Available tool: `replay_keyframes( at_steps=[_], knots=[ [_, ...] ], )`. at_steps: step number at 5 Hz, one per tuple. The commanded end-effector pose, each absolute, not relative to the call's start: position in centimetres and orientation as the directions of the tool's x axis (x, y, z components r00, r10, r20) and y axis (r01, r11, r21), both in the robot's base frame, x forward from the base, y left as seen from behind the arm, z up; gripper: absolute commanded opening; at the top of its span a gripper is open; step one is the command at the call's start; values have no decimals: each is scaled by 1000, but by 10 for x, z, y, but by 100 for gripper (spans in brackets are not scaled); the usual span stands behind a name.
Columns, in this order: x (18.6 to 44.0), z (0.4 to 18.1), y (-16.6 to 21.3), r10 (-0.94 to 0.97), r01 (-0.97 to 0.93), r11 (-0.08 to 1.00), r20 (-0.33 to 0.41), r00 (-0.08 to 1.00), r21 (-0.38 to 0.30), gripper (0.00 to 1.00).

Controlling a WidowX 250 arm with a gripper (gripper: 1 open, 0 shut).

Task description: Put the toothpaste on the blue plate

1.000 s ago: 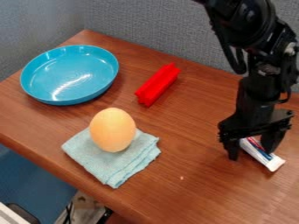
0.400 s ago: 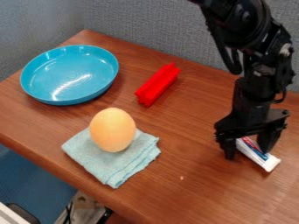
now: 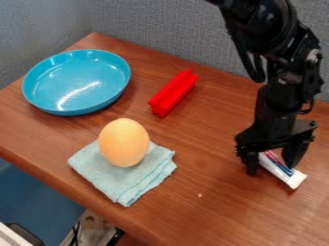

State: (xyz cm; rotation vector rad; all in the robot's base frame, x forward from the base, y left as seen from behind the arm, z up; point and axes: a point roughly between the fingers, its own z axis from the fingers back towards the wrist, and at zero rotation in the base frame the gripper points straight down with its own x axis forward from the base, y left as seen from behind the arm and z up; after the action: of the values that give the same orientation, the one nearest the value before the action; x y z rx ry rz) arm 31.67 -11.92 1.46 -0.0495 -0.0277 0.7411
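Between open hand point(image 3: 276, 161) fingers: toothpaste point(image 3: 286, 170) | on table point(image 3: 206, 135)

The toothpaste point(image 3: 287, 169), a small flat white tube with red and blue markings, lies flat near the table's right edge, while the blue plate point(image 3: 77, 81), round, glossy and shallow with nothing in it, rests well apart at far left.

A brown wooden desk point(image 3: 193, 144) carries the blue plate point(image 3: 77, 82) at its far left, a red block point(image 3: 174, 91) near the middle, a light-blue cloth point(image 3: 125, 168) (an egg-shaped object sits on it) and the toothpaste point(image 3: 288, 170) at right.
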Motion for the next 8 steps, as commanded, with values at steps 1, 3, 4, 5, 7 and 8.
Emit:
replay_keyframes(
  at_steps=[1,3,4,5,7,8],
  knots=[
    [324,30,-112,688,-683,725,40,725,-91,100],
    [326,30,-111,688,-683,725,52,724,-94,100],
    [326,30,-111,688,-682,725,57,724,-96,100],
    [327,30,-111,687,-681,726,63,724,-97,100],
    [327,29,-112,686,-679,728,74,724,-97,100],
    [327,29,-112,684,-677,729,79,725,-97,100]
  ],
)
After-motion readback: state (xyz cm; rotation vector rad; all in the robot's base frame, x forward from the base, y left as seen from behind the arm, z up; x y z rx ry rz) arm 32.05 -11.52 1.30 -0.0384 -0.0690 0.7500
